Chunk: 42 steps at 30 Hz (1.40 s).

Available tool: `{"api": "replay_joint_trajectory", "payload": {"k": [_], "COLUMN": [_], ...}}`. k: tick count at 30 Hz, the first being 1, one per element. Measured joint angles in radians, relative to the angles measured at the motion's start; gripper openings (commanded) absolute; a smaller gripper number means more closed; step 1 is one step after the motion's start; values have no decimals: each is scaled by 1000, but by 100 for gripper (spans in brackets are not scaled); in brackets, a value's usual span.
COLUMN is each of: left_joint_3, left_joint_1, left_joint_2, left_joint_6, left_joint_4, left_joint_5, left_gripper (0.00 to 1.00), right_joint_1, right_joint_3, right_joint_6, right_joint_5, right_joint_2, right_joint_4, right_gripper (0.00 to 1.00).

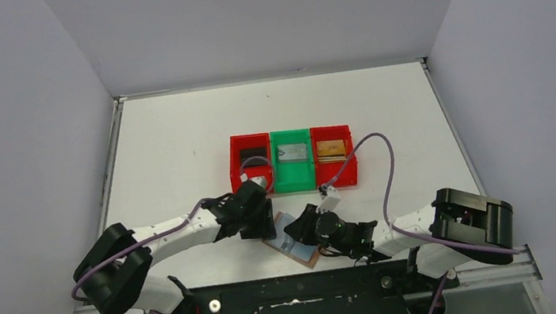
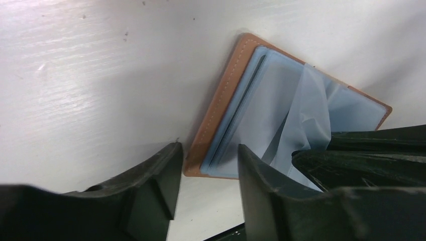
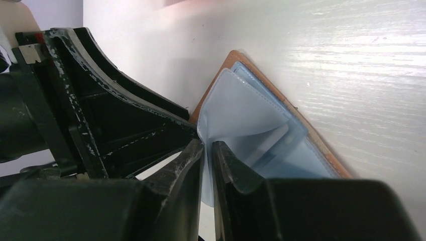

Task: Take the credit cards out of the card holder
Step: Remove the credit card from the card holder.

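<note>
The tan card holder (image 1: 309, 259) lies open near the table's front edge, its light blue sleeves fanned upward. My right gripper (image 3: 207, 145) is shut on the edge of one blue sleeve (image 3: 236, 115) and holds it lifted off the tan cover (image 3: 321, 145). My left gripper (image 2: 206, 150) is open, with the near corner of the card holder (image 2: 221, 100) between its fingers. Three credit cards lie in the bins: a black one (image 1: 253, 160), a silver-grey one (image 1: 291, 153) and a gold-tan one (image 1: 330, 148). Whether a card sits inside the sleeves, I cannot tell.
A row of three bins stands mid-table just behind the grippers: red (image 1: 238, 170), green (image 1: 294, 177) and red (image 1: 349, 165). Both arms crowd the card holder from either side. The black base rail (image 1: 301, 292) runs along the front edge.
</note>
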Motion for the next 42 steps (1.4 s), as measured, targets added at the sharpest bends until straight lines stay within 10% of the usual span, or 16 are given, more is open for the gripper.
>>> {"api": "replay_joint_trajectory", "payload": {"k": [9,42], "left_joint_3": [29,-252], "left_joint_1": [-38,-45], "left_joint_2": [48,-351], "left_joint_6": [-32,-395], "left_joint_4": [-17,-43], "left_joint_5": [-66,-248], "left_gripper": [0,0], "right_joint_1": [0,140], "right_joint_3": [-4,470], "right_joint_6": [3,179], "right_joint_5": [14,312], "right_joint_2": [-1,113], "right_joint_4": [-17,-972], "right_gripper": [16,37]}}
